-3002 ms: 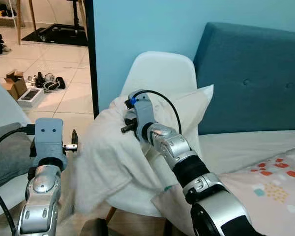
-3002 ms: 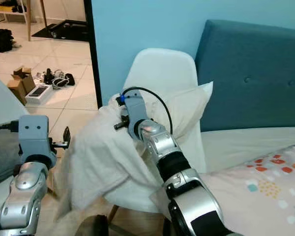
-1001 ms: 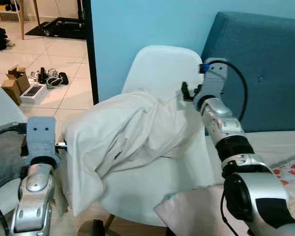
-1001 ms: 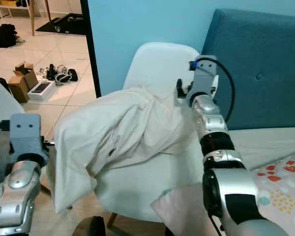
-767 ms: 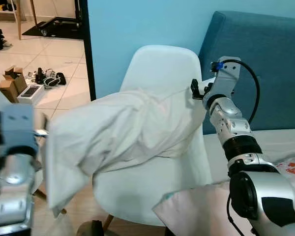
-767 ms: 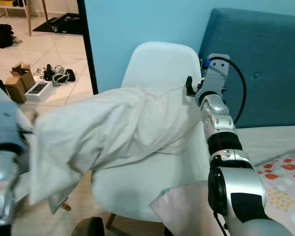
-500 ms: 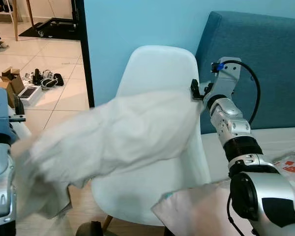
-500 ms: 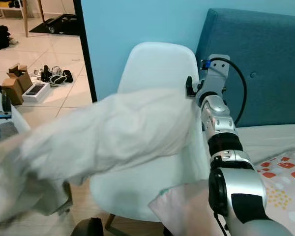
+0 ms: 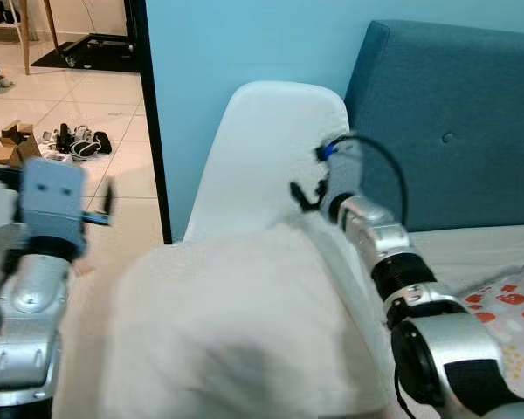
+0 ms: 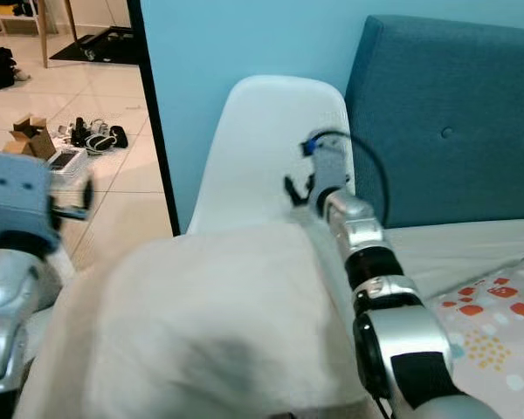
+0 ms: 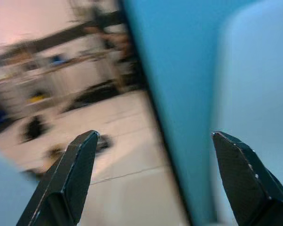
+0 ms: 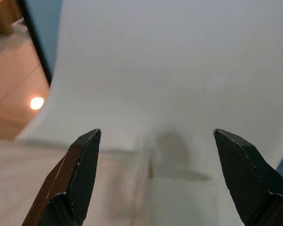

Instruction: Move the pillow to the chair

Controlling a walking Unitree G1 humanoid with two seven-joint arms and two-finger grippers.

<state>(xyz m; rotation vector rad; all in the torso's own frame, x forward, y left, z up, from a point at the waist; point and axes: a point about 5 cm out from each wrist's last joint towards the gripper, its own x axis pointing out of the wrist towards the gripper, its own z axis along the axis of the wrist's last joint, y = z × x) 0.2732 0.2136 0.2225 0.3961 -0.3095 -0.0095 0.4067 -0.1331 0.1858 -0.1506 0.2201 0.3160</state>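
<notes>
We read no writing anywhere; the white pillow (image 9: 236, 323) lies blurred across the seat of the white chair (image 10: 271, 148), its near edge cut off. Our right gripper (image 12: 155, 174) is raised before the chair back, fingers spread and empty, just above the pillow; our left gripper (image 11: 155, 179) is lifted at the far left, fingers spread, facing the blue wall (image 9: 244, 44) and tiled floor (image 9: 79, 122); a blue headboard (image 10: 454, 113) stands right.
</notes>
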